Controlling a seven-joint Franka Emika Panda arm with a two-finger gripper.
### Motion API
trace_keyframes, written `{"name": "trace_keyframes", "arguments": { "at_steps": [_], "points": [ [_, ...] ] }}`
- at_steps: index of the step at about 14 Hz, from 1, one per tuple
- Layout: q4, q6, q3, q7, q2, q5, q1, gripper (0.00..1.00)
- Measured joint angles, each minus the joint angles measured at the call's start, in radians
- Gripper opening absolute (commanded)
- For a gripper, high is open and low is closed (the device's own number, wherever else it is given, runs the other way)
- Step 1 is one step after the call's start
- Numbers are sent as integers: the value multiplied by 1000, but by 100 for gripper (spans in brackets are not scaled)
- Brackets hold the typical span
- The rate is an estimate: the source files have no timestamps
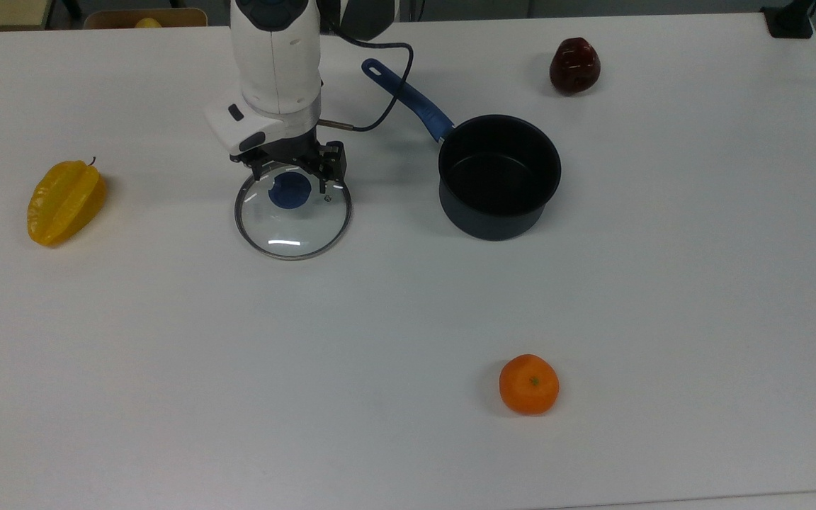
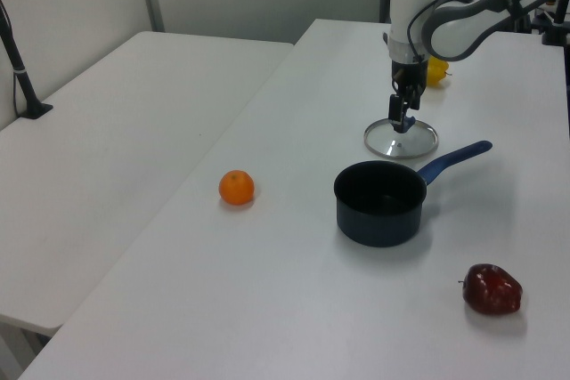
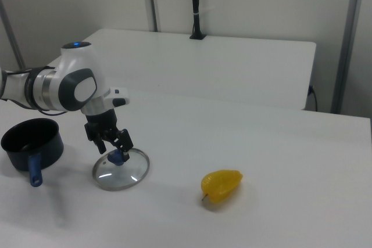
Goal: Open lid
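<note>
My gripper (image 1: 293, 172) hangs just above the blue knob (image 1: 290, 190) of the lid (image 1: 292, 217), fingers spread apart with the knob loose between them. The lid lies flat on the tabletop (image 1: 408, 319), well clear of the saucepan (image 1: 499, 176), which stands uncovered to the top view's right. So I judge the opening done and the step in hand to be pulling away. To do that well, I would rise straight up until both fingertips clear the knob, then move sideways; any sideways drift first could catch the knob and drag the glass across the tabletop. The right view shows what the top view hides: the gap between fingertips and knob, and the fingers standing splayed to either side of it. The top view gives me the plan instead: lid rim whole and round, starfruit (image 1: 65, 202) off to the top view's left, orange (image 1: 529, 384) and dark red fruit (image 1: 574, 65) far from my path.
</note>
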Motion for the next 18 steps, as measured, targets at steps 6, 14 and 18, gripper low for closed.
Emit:
{"name": "trace_keyframes", "arguments": {
  "at_steps": [6, 14, 18],
  "points": [
    [175, -199, 17, 0, -32, 0, 35, 100],
    [315, -603, -5, -16, -294, 102, 204, 100],
    [309, -669, -135, -76, -357, 166, 212, 100]
  ]
}}
